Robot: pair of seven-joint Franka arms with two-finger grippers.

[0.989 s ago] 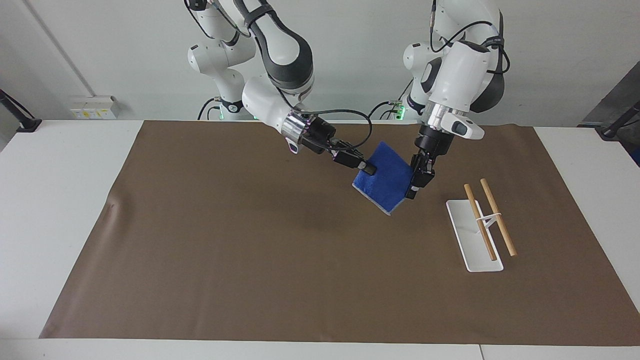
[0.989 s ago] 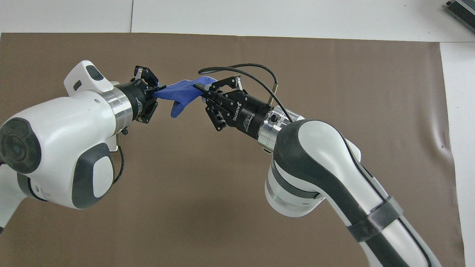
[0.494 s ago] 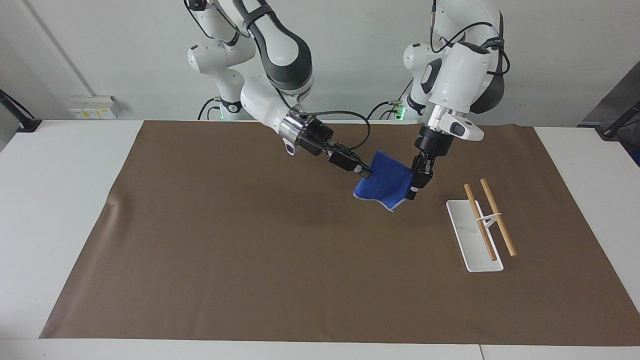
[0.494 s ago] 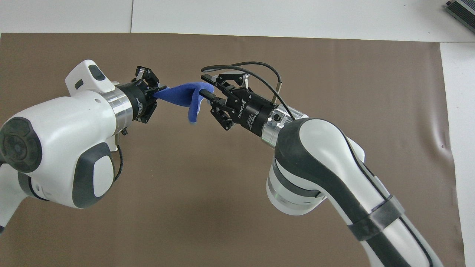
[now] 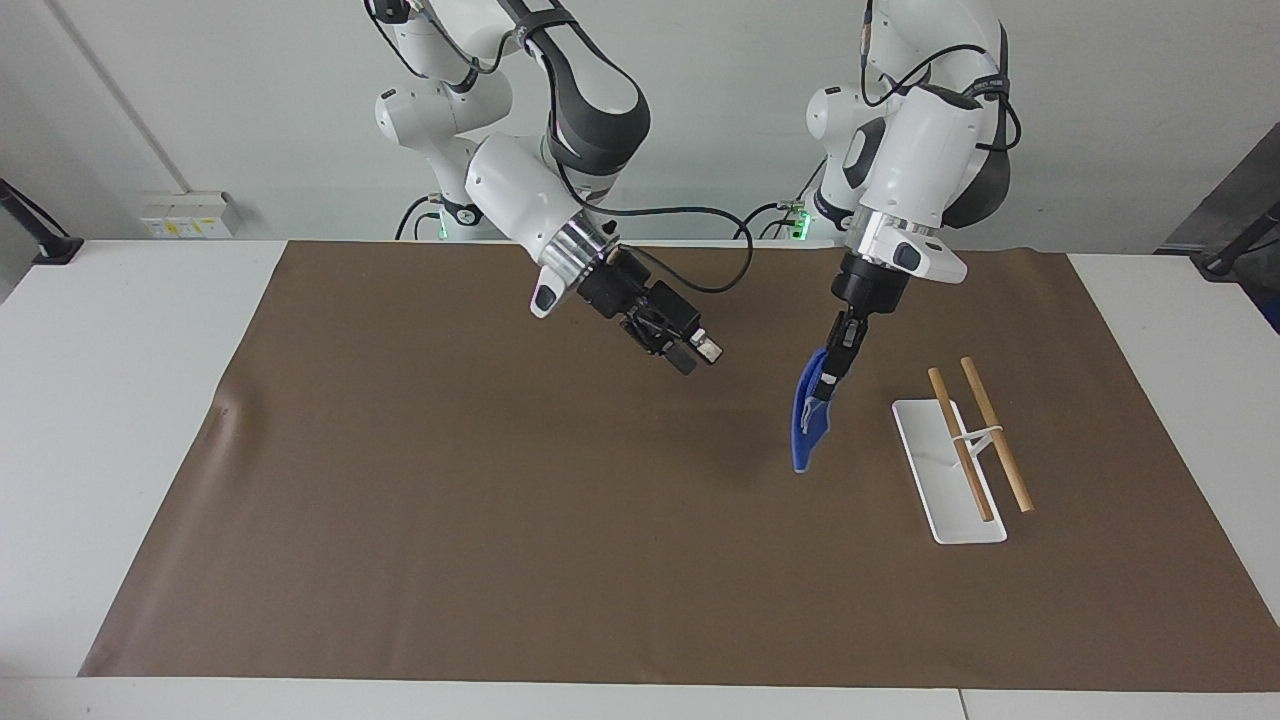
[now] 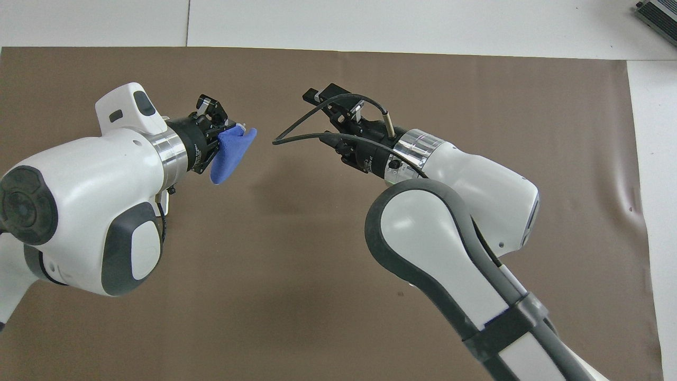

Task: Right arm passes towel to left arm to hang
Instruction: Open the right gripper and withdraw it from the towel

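While the towel hangs in the air, these lines go from the fingers outward, each place given against the white rack.

Left fingers: pinched narrow on the top edge of the towel [image 5: 808, 418], pointing down.
Left gripper [image 5: 832, 372]: over the brown mat, just beside the rack, toward the right arm's end of the counter.
Towel: bright blue, drooping in a slim fold below the left gripper, clear of the mat, not touching the rack.
Right fingers: spread apart with nothing between them.
Right gripper [image 5: 697, 355]: over the mat, well apart from the rack, with the towel between the two; tilted down toward the towel with a clear gap to it.
Rack [image 5: 945, 470]: flat white base with two wooden rods [image 5: 978, 440] slanting above it, at the left arm's end of the mat.
Mat [image 5: 500, 520]: brown sheet across the white counter [image 5: 110, 330].
Overhead view: left gripper [image 6: 218, 129] holds the towel [image 6: 228, 154]; right gripper [image 6: 329, 100] is apart from it.
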